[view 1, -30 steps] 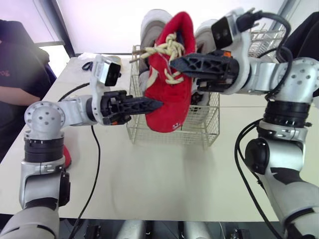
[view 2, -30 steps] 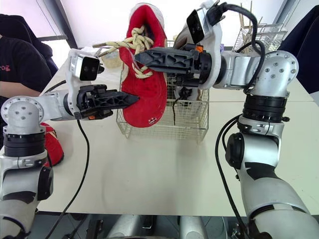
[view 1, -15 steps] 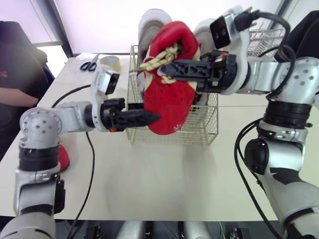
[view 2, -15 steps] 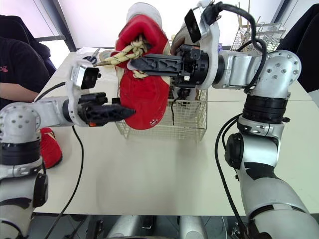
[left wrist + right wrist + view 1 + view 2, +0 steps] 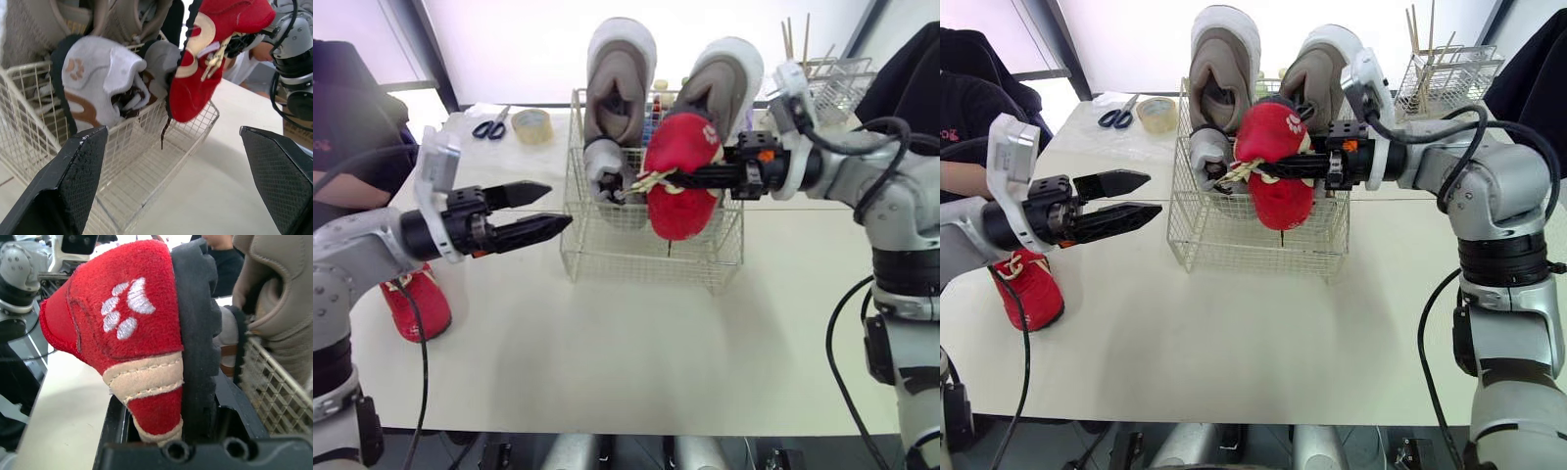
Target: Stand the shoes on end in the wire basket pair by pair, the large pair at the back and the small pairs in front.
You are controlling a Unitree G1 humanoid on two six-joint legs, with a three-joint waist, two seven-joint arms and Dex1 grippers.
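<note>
Two large beige shoes (image 5: pixel 620 73) (image 5: pixel 724 76) stand on end at the back of the wire basket (image 5: pixel 646 266). A small grey and white shoe (image 5: pixel 605 174) stands in the front left part. My right gripper (image 5: pixel 651 181) is shut on a red shoe (image 5: pixel 685 181) with a paw print, holding it at the front right of the basket, lower end still above the wire. My left gripper (image 5: pixel 558 204) is open, left of the basket, holding nothing. A second red shoe (image 5: pixel 411 305) lies on the table at the left.
Scissors (image 5: pixel 489 127) and a tape roll (image 5: pixel 531 124) lie on the table behind the left arm. A wire rack (image 5: pixel 834 78) with sticks stands at the back right. A person sits at the table's left side, another at the far right.
My left gripper let go of the red shoe, opened and drew back to the left. My right gripper turned the shoe and lowered it to just above the basket's front right part.
</note>
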